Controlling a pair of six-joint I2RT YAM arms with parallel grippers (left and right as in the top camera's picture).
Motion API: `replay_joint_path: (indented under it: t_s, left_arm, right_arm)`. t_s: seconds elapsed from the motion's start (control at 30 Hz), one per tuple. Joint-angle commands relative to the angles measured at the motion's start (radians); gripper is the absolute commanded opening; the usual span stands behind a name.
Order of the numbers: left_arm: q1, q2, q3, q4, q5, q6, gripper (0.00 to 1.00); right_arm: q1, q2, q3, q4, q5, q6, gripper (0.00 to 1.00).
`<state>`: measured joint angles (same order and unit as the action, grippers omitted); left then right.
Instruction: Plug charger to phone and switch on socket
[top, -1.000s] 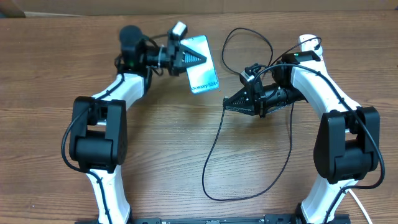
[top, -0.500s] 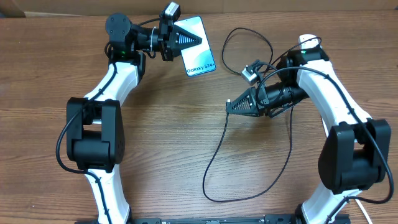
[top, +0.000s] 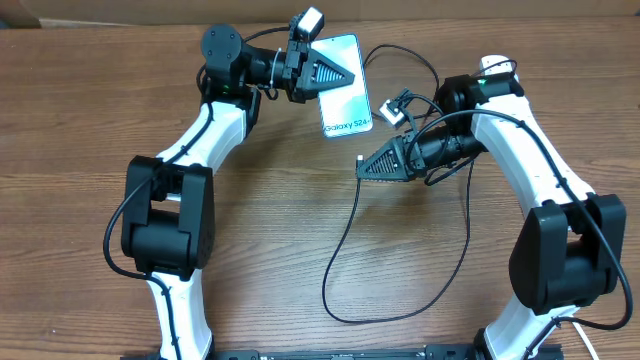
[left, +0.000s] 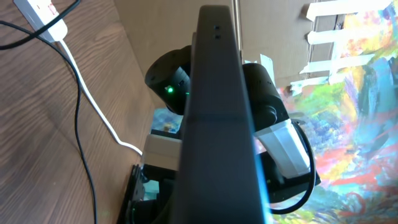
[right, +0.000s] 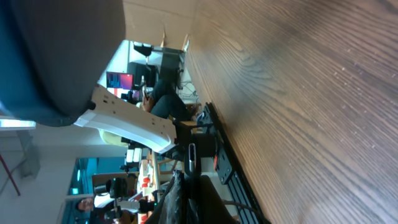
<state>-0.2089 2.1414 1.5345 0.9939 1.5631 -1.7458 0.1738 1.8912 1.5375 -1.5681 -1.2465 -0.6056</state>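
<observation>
The left gripper is closed on the phone, which is held screen-up over the wood-grain table. The right gripper is clamped on the charger near its connector tip, just below the phone. Cardboard is seen behind the table.

overhead: straight down | wrists: close, sideways | shared: table

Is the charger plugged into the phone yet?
Not in. The charger has its tip pinched in the right gripper, apart from the phone, which the left gripper holds.
</observation>
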Motion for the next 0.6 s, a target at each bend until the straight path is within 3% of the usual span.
replay_joint_path:
  t_s: [0.0,0.3,0.57]
  left_arm:
    - [0.004,-0.008,0.041,-0.002,0.019,0.034,0.04]
    - [0.006,-0.008,0.041,-0.002,0.019,0.042,0.04]
    - [0.023,-0.008,0.041,-0.003,0.019,0.009,0.04]
  right_arm:
    - [0.032,-0.026,0.023,0.002,0.018,0.014,0.04]
    - [0.040,-0.027,0.176,-0.050,0.113,0.014,0.04]
    - [0.032,-0.027,0.181,-0.017,0.127,0.016,0.04]
